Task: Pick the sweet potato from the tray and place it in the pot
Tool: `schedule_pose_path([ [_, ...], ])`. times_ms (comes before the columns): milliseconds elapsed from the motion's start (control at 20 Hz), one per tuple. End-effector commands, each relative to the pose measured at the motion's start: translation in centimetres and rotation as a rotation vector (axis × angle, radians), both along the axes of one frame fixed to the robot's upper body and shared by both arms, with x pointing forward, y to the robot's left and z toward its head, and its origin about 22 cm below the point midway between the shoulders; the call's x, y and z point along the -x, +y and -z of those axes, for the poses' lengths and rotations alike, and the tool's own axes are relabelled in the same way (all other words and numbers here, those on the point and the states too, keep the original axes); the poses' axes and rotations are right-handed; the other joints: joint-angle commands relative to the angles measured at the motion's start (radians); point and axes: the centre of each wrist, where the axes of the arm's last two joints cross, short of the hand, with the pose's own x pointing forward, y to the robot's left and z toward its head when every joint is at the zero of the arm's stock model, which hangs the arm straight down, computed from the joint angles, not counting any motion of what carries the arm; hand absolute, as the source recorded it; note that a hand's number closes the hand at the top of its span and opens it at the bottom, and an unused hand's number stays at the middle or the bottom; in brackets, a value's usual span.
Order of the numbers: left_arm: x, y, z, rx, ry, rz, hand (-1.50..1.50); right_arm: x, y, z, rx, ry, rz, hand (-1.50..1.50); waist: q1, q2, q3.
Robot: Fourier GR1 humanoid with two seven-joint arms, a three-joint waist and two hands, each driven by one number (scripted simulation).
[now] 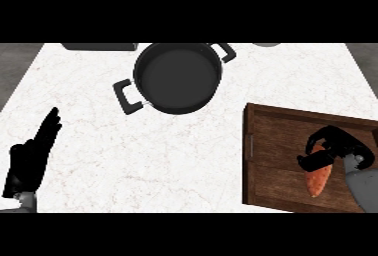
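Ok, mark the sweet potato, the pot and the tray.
sweet potato (318,181), head view, its orange lower half.
pot (177,75), head view, its bare dark floor.
tray (275,160), head view, bare wood left of centre.

The pot (177,75) is set at the far middle of the surface (148,160). The tray (273,150) is placed at the near right, well apart from it. The sweet potato (318,181) is laid in the tray, its far end seemingly enclosed by the right hand (334,145). The left hand (29,160) is seen at the near left.
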Motion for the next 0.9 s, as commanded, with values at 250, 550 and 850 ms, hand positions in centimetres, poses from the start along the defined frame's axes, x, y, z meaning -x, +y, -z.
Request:
schedule_pose_path([
  [250, -1.9, -3.2, -1.1, 0.003, -0.041, 0.169, 0.0, -4.0, 19.3, -5.1, -0.005, -0.275, -0.12, 1.5, 0.221, 0.042, -0.004],
  [550, -2.8, -4.4, -1.5, -0.003, -0.031, 0.212, 0.0, -5.3, 26.2, -8.0, 0.221, -0.475, -0.091, 1.5, 0.218, 0.037, -0.007],
  [850, -3.1, -4.0, -1.3, -0.016, -0.019, 0.193, 0.0, -6.4, 30.4, -12.2, 0.49, -0.735, -0.013, 1.5, 0.189, 0.016, -0.01],
])
